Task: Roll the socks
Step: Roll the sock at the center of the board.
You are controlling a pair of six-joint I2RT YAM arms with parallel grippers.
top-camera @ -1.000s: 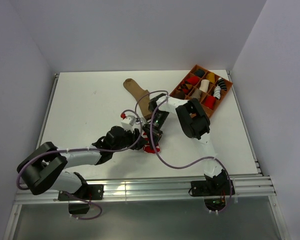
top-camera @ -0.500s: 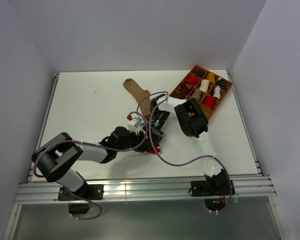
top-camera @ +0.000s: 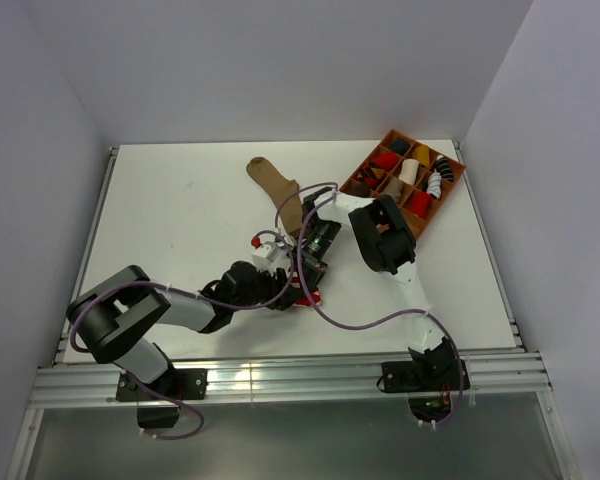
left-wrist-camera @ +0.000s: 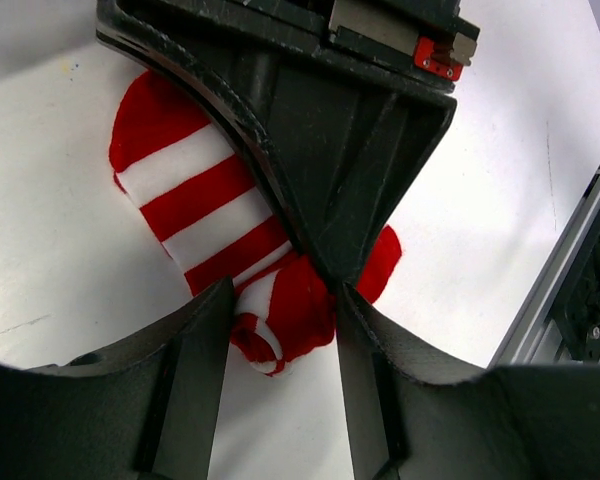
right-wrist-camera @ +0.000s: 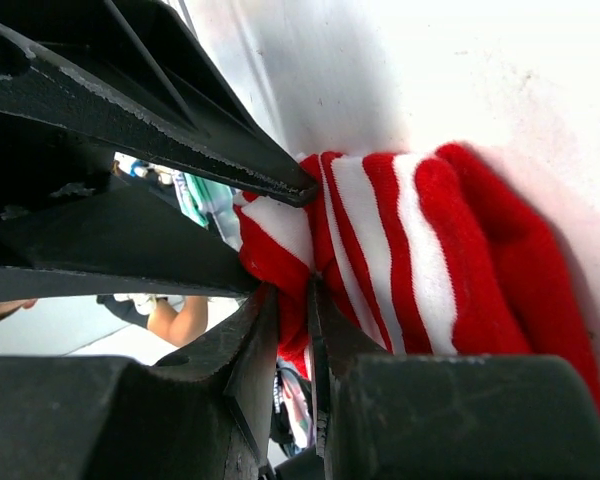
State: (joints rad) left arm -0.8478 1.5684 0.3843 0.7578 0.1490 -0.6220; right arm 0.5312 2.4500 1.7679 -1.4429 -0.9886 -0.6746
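Left of the tray [top-camera: 367, 161], the striped sock [left-wrist-camera: 210, 215] is only partly rolled. My left gripper [left-wrist-camera: 280, 300] is open around its rolled end and my right gripper [right-wrist-camera: 292, 295] pinches a fold. The tan sock [top-camera: 276, 186] lies flat, unrolled. Since 1 second ago, my left elbow has swung toward the tray.

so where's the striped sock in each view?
Top external: striped sock just below centre, only a red scrap showing.
Left wrist: striped sock centre, rolled end inside the left gripper.
Right wrist: striped sock centre-right.
Shared landmark: the right gripper nipping its end; it is the black wedge in the left wrist view.
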